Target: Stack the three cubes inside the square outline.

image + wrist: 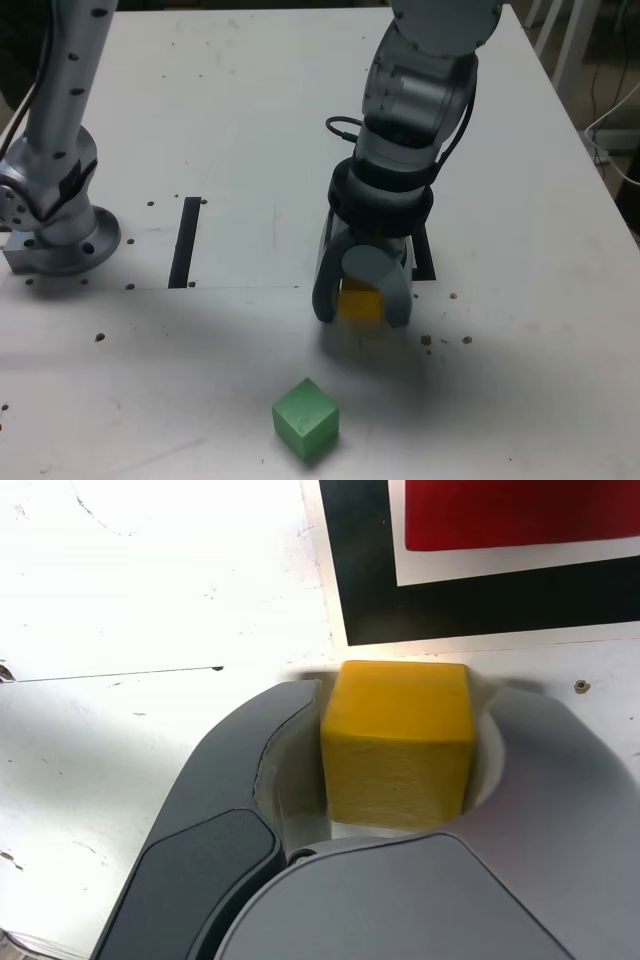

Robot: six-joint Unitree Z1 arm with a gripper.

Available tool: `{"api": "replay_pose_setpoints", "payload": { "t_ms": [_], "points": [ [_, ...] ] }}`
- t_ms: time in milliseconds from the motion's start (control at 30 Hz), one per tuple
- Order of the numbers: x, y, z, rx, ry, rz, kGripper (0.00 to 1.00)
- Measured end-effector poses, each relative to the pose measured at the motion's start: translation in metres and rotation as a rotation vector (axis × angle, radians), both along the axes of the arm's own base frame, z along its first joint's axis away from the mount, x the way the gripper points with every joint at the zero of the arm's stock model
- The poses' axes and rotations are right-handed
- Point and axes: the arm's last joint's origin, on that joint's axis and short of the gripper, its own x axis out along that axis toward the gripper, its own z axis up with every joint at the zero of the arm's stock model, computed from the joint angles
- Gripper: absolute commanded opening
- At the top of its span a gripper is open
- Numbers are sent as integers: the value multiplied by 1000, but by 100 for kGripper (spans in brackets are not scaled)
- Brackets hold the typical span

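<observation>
The yellow cube rests on the white table between the jaws of my gripper, which is shut on it from both sides. Just beyond it lies the square outline of black tape, with the red cube on its white centre. In the exterior view the arm hides the red cube, and only a corner of the outline shows. The green cube stands alone near the front edge, apart from the gripper.
A straight black tape strip lies toward the exterior view's left. The arm's metal base is bolted at the far left. The table's edge runs down the exterior view's right.
</observation>
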Motion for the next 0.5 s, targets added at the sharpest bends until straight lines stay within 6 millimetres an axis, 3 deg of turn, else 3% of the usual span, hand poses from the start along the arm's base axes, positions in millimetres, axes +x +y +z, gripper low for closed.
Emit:
{"api": "replay_pose_setpoints", "payload": {
  "t_ms": [267,500],
  "points": [
    [-7,3,13,16,-6,-5,26],
    [-25,10,44,44,-48,-5,26]
  ]
}}
